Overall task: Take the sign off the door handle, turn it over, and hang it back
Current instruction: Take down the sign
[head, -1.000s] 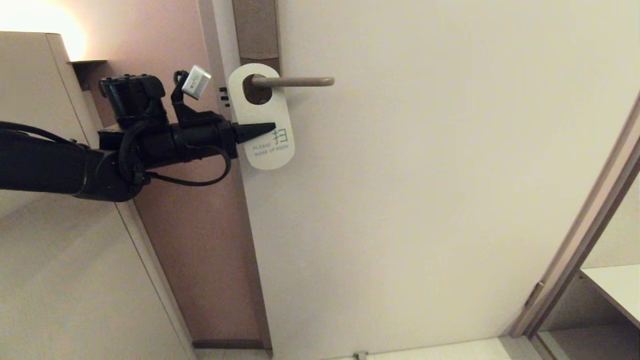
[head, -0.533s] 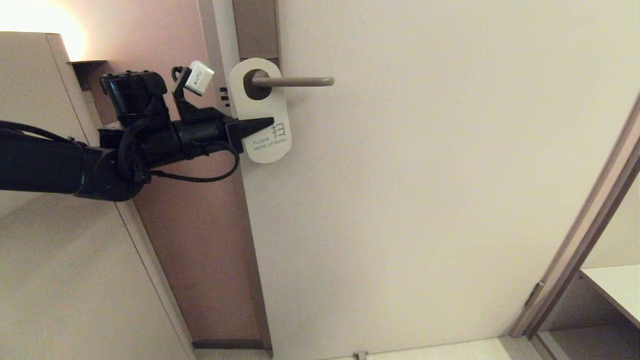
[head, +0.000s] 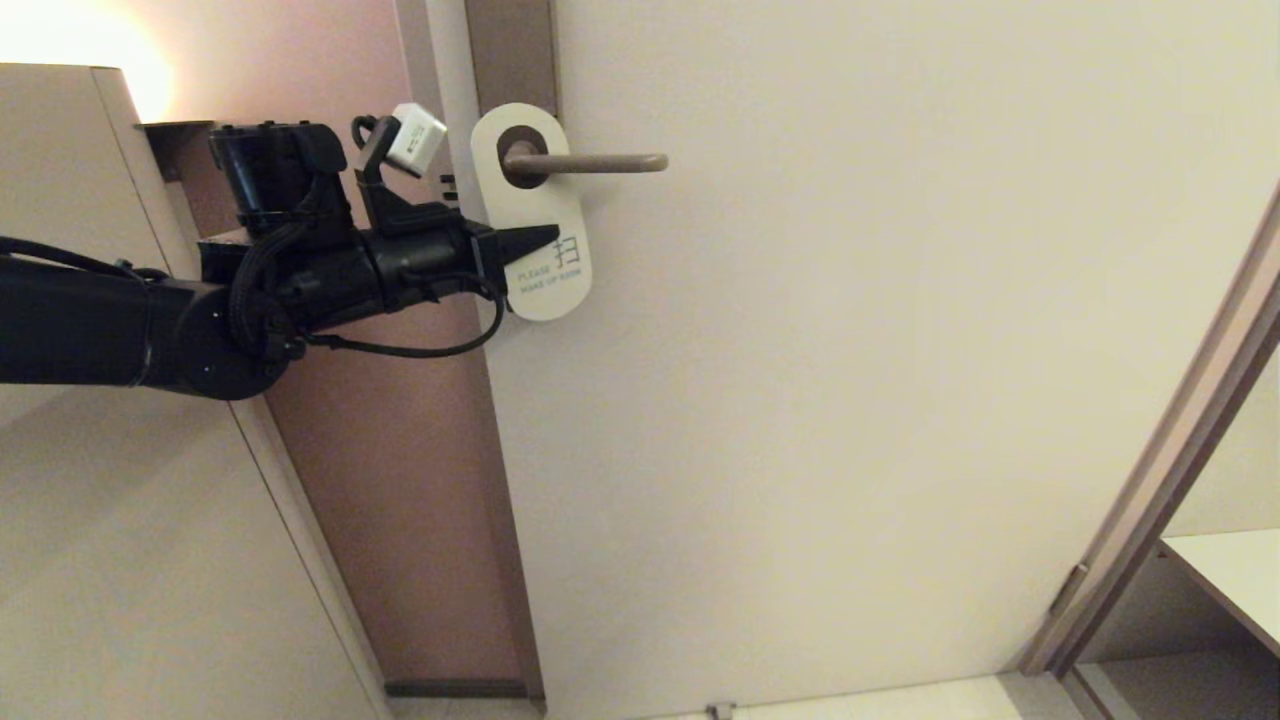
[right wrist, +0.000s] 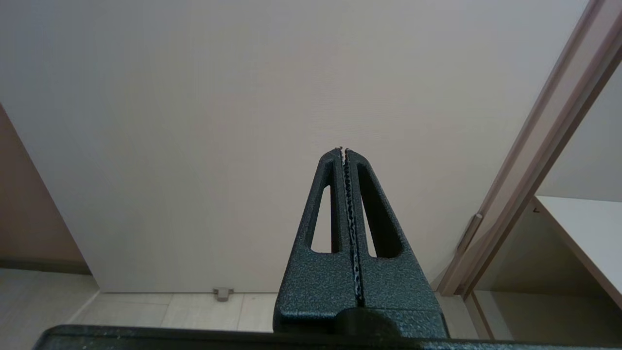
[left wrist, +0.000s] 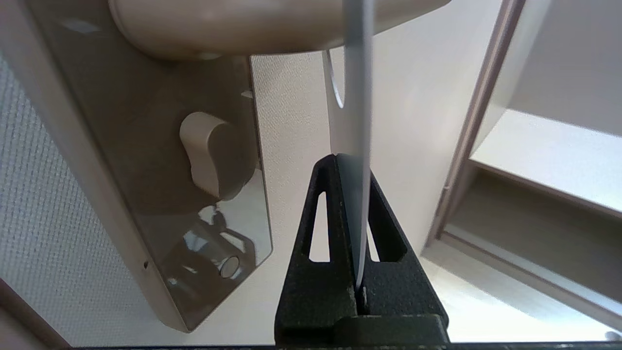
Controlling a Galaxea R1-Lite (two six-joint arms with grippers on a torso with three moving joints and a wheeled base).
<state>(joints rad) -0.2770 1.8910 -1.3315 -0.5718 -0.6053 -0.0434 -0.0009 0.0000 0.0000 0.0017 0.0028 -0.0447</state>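
The sign (head: 540, 220) shows its white side with teal text and hangs by its oval hole on the door handle (head: 590, 162), a slim beige lever on a brown backplate (head: 510, 50). My left gripper (head: 548, 240) is shut on the sign's lower half from the door-edge side. In the left wrist view the sign (left wrist: 358, 97) is edge-on between the closed fingers (left wrist: 325, 218), below the handle (left wrist: 218, 24). My right gripper (right wrist: 342, 150) is shut and empty, out of the head view, facing the lower door.
The pale door (head: 850, 350) fills most of the view. A brown door frame (head: 1150, 480) and a white shelf (head: 1230, 570) stand at the right. A beige cabinet (head: 80, 250) is at the left. A small door stop (right wrist: 222, 292) sits at floor level.
My left gripper has lifted the sign upward and slightly right along the handle, so the handle now sits lower in the hole. The right arm has not moved.
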